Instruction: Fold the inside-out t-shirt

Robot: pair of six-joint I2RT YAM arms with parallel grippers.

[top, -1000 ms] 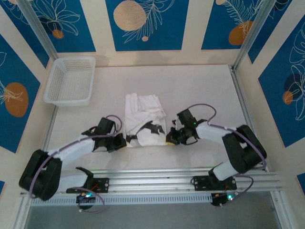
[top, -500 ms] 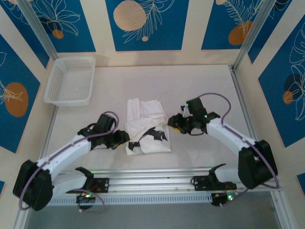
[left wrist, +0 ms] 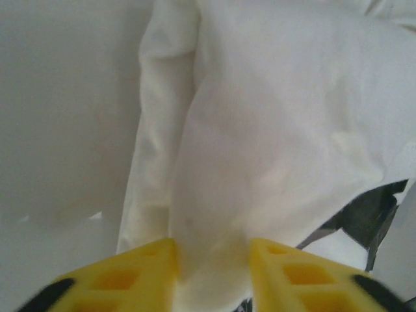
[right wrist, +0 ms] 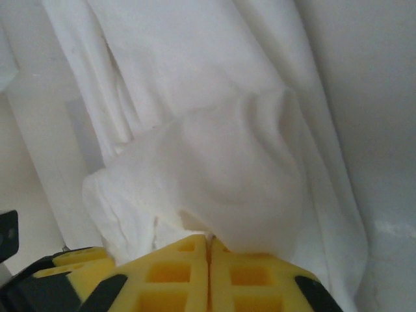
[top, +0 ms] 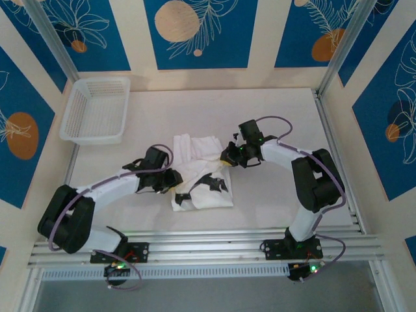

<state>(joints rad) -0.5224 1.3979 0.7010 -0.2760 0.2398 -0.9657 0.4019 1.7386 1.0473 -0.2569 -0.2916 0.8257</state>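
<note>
1. The shirt (top: 201, 174) lies in a rumpled, partly folded heap at the middle of the tabletop (top: 286, 110), well apart from the basket (top: 96, 109) at 10 o'clock.
2. The left tool (top: 174, 182) is set at the heap's 8 o'clock edge. In the left wrist view a gathered neck of cloth (left wrist: 273, 130) lies between its yellow fingers (left wrist: 133, 270), which are still apart and closing, so a fold of shirt is judged to be not yet grasped.
3. The right tool (top: 227, 156) is set at the heap's 2 o'clock corner. In the right wrist view its fingers (right wrist: 175, 260) are clenched together and a hump of cloth (right wrist: 214, 162) rises from the tips, so a thin layer appears to be nipped.
4. The cloth is judged light, limp and thin. It is expected to sag, crease and slip if only one layer is caught.
5. Hold is best taken at edges or corners, through all layers, with the two grips kept well apart so the cloth is stretched flat.
</note>
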